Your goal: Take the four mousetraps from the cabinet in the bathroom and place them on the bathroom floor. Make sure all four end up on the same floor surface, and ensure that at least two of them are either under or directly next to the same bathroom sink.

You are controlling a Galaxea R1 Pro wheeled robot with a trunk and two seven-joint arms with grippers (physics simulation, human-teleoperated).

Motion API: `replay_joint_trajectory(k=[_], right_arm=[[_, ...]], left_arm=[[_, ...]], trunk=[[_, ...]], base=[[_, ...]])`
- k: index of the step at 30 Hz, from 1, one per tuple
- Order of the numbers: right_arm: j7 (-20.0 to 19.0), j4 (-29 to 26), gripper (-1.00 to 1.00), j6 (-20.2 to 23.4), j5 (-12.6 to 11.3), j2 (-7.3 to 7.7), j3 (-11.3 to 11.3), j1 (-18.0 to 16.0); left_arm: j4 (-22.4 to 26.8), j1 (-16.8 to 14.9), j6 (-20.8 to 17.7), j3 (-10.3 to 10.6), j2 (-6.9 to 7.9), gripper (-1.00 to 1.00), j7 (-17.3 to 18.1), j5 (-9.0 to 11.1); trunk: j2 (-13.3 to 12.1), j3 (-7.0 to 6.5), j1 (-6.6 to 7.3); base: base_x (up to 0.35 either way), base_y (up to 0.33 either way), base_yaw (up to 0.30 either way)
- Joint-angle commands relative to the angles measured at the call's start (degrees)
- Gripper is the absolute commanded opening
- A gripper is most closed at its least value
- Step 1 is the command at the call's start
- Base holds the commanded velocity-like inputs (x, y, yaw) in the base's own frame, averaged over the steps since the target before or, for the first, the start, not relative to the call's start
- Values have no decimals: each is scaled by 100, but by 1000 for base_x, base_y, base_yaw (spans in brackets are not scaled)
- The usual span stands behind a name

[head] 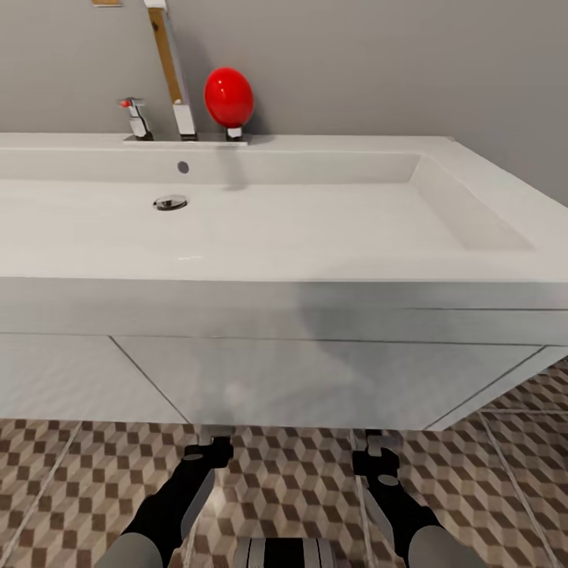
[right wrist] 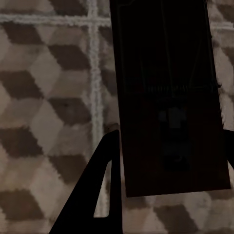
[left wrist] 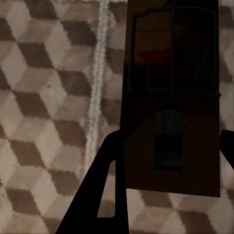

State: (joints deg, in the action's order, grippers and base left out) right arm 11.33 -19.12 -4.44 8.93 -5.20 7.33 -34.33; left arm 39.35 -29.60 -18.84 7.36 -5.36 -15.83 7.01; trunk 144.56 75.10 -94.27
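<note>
Both arms reach low under the front of the white sink [head: 489, 197] and its vanity [head: 315, 379], over the cube-patterned bathroom floor [head: 292, 481]. My left gripper [head: 211, 450] and right gripper [head: 372, 456] have their fingertips hidden below the vanity. In the left wrist view, a shadowed mousetrap [left wrist: 170, 73] with a red spot sits between the fingers of the left gripper [left wrist: 171, 136], which touch its two long edges. The right gripper [right wrist: 170, 134] holds another dark mousetrap [right wrist: 161, 58] the same way, just over the tiles. The cabinet is in view.
A chrome tap [head: 181, 110] and a red egg-shaped object [head: 229, 96] stand at the back of the basin against the grey wall. The vanity's right corner [head: 544, 355] overhangs the floor, with open tiles beyond it at the right.
</note>
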Motion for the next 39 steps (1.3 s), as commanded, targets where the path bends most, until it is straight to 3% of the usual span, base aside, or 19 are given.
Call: replay_joint_trajectory(k=[1,10,16,39], right_arm=[[-8,5,-100,-22,52,-7,49,-4],[-8,5,-100,-14,56,-8,46,-4],[-8,5,-100,-13,54,-15,42,-4],[-8,5,-100,-13,48,-16,40,-4]], left_arm=[[15,-2,-23,29,6,-100,-51,58],[54,-2,-15,28,8,-100,-59,58],[63,-2,-2,31,8,-100,-62,59],[43,-2,-6,31,17,-100,-61,63]], trunk=[[3,27,-1],[15,226,-24],[15,226,-24],[46,736,-84]], base=[[0,0,0],[0,0,0],[0,0,0],[0,0,0]])
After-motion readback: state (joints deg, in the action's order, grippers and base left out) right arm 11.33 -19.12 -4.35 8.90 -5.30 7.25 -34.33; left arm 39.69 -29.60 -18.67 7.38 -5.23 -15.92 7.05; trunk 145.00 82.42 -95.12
